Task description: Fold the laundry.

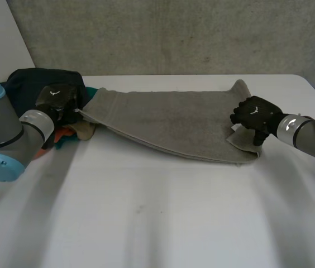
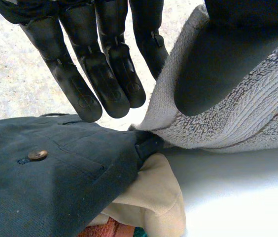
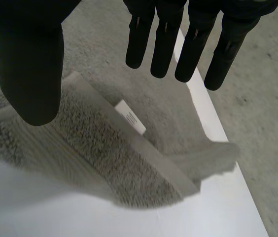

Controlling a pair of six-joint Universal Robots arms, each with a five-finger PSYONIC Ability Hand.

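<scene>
I see the grey towel [image 1: 168,120] lying folded in a long band across the white table [image 1: 146,223], with one hand at each end. My left hand [image 1: 57,100] is at the towel's left corner, beside a heap of clothes. In the left wrist view that corner rises between the straight fingers [image 2: 104,74] and the thumb, which lies against the cloth, so I read it as a pinch. Under the fingertips sits a dark garment [image 2: 55,173] with a brown button [image 2: 37,155], on top of a beige cloth [image 2: 154,197]. My right hand [image 1: 255,114] is over the towel's right end with fingers [image 3: 166,44] straight and thumb spread wide, holding nothing. Beneath it is a turned-back corner with a white label [image 3: 130,117].
</scene>
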